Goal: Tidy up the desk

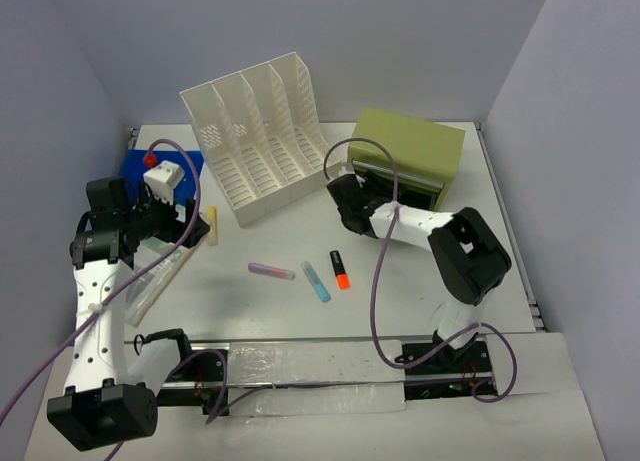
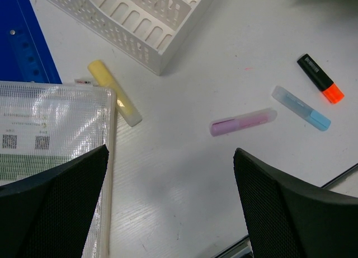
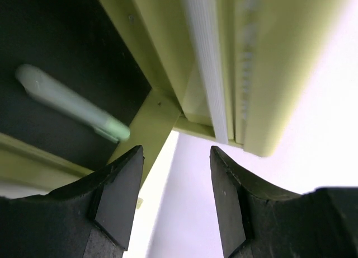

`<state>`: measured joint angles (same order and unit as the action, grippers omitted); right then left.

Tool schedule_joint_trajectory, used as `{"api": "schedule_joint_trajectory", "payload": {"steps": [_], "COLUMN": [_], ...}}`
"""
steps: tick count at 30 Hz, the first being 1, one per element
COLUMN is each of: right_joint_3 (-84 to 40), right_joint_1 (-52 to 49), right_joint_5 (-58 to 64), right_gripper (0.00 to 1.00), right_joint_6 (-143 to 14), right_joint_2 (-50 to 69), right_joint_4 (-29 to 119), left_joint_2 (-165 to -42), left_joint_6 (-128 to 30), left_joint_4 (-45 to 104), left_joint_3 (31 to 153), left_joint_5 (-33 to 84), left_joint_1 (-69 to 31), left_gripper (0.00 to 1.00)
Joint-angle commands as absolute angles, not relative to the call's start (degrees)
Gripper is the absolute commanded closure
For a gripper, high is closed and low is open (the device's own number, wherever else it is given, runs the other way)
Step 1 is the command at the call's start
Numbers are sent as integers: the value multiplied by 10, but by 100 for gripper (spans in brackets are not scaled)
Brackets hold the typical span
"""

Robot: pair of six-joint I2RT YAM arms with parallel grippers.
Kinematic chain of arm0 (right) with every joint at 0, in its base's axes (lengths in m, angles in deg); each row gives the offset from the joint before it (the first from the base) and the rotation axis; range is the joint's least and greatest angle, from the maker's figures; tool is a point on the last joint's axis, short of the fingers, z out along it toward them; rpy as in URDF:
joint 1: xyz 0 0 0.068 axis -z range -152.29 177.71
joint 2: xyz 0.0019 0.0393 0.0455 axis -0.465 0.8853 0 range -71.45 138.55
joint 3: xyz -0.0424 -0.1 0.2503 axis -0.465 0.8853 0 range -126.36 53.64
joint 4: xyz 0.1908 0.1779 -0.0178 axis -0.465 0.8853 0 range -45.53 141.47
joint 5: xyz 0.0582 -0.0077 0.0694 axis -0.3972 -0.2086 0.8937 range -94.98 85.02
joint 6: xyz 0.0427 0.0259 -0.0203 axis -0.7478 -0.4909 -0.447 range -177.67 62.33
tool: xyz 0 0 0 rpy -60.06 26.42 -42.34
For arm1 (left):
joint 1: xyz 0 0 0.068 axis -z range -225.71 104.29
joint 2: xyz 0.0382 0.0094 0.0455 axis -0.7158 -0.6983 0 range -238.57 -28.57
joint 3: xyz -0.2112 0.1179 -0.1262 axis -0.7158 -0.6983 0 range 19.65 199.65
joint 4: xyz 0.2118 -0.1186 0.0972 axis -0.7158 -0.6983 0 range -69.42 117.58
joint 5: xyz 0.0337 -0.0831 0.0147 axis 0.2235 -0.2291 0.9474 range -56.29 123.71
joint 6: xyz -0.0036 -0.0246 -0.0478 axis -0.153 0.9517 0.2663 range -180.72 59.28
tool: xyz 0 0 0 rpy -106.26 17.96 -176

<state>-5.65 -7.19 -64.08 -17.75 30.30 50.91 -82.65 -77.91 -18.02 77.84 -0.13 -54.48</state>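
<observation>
The white desk (image 1: 250,316) carries loose highlighters: yellow (image 1: 211,224), pink (image 1: 272,271), blue (image 1: 315,281) and orange (image 1: 341,269). My left gripper (image 1: 185,216) is open and empty, hovering above the desk (image 2: 190,73) beside a clear mesh pouch (image 2: 50,129). The left wrist view shows the yellow (image 2: 114,100), pink (image 2: 243,122), blue (image 2: 301,107) and orange (image 2: 320,79) highlighters ahead. My right gripper (image 1: 340,191) is open and empty at the olive-green drawer box (image 1: 410,146). In the right wrist view its fingers (image 3: 176,157) sit by the open drawer, where a pale green highlighter (image 3: 72,107) lies.
A white slotted file rack (image 1: 255,136) stands at the back centre, its corner near the yellow highlighter (image 2: 140,17). A blue folder (image 1: 135,166) lies at the back left. The mesh pouch (image 1: 155,276) lies under the left arm. Purple cables loop over both arms.
</observation>
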Motion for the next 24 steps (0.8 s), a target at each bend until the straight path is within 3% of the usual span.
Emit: {"api": "schedule_joint_trajectory", "payload": {"steps": [1, 4, 6, 8, 15, 24], "right_joint_3": [-128, -181, -157, -126, -75, -40], "right_joint_1": [-132, -190, -207, -208, -201, -201], "right_joint_5": [-662, -482, -375, -282, -188, -161], "right_gripper": [42, 41, 41, 27, 24, 33], "right_joint_6": [-322, -508, -590, -672, -781, -818], "right_joint_2": [238, 179, 146, 127, 174, 249], "right_joint_4": [578, 711, 704, 684, 679, 651], "left_joint_2": [-817, -807, -802, -803, -826, -824], "left_joint_6": [-786, -788, -787, -789, -807, -798], "left_joint_4": [-150, -120, -94, -62, -25, 5], "left_joint_3": [773, 744, 714, 683, 611, 551], "left_joint_5": [3, 48, 109, 172, 273, 304], "left_joint_1": [-548, -547, -548, -547, -547, -547], "left_gripper": [1, 1, 1, 1, 1, 1]}}
